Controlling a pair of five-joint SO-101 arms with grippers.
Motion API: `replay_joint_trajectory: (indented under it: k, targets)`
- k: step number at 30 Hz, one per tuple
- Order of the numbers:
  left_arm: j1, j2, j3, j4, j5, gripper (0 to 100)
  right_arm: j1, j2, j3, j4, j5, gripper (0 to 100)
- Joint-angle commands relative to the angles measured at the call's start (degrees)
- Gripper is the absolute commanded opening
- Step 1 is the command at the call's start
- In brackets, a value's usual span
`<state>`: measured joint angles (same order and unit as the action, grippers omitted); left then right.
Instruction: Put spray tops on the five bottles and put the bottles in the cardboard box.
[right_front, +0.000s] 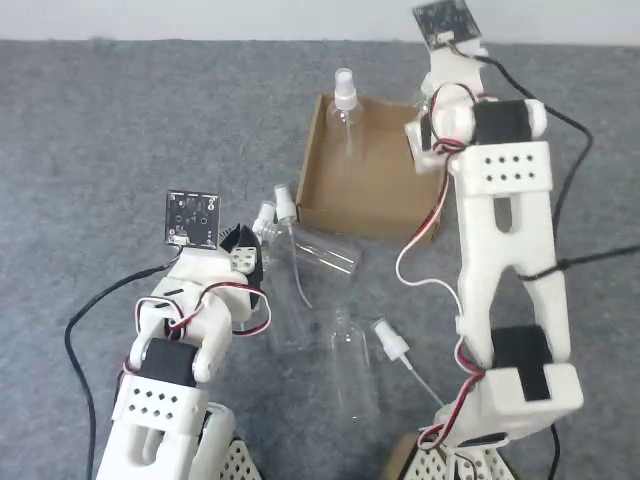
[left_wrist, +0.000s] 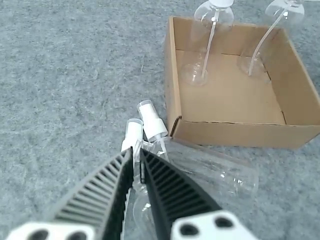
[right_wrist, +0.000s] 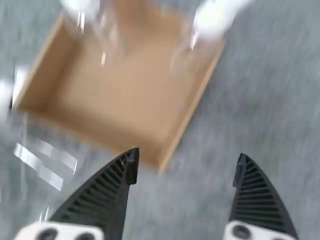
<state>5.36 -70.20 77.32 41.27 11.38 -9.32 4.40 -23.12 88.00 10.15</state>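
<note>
**Bottles: two boxed, three on counter**

Found left claw (left_wrist: 136, 152) pressed nearly together at the neck of one lying uncapped bottle (right_front: 287, 300). Cannot tell if actually pinching. Probably set there to lift it by the neck.

Noted second uncapped bottle (left_wrist: 215, 172) lying touching it, just outside the cardboard box (right_front: 312, 160).

Logged uncapped bottle (right_front: 350, 365) on its side beside loose spray top (right_front: 392, 342); capping not yet done.

Counted two upright bottles (left_wrist: 202, 45) inside the box along its far wall.

Saw right claw (right_wrist: 187, 155) spread wide, empty, hanging above the box's edge.
</note>
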Motion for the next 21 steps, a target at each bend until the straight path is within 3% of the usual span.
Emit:
replay_joint_trajectory:
  k: [1,6,11,15,21]
  targets:
    - [-0.2,-0.5,-0.6,-1.7,0.2,1,-0.1,-6.5,-3.2,14.9,1.1,24.9]
    - [-0.2,-0.5,-0.6,-1.7,0.2,1,1.3,-10.9,8.9,14.4,8.2,24.8]
    - [-0.2,-0.5,-0.6,-1.8,0.2,1,1.6,-18.6,23.6,13.9,8.8,24.8]
    - [-0.2,-0.5,-0.7,-1.8,0.2,1,1.1,-28.2,39.1,6.9,8.8,24.1]
    - [-0.2,-0.5,-0.7,-1.7,0.2,1,0.4,-44.0,60.2,-5.8,9.0,6.9]
